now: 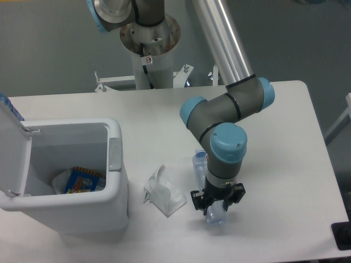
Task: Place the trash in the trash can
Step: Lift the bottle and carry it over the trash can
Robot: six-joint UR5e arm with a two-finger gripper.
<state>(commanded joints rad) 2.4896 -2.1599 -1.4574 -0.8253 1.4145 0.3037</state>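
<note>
The crushed clear plastic bottle [216,216] sits at the table's front centre, its capped end [198,162] pointing away from the front edge. My gripper [216,204] points straight down over the bottle's lower half and is shut on it; the pink-red label is hidden by the wrist. The crumpled white wrapper [162,192] lies on the table just left of the gripper. The white trash can [117,183] stands at the front left with its flip lid [11,159] swung open to the left.
A blue and orange printed packet [83,181] lies inside the trash can on white material. The robot's base column [149,52] stands behind the table's back edge. A dark object [343,235] sits at the front right corner.
</note>
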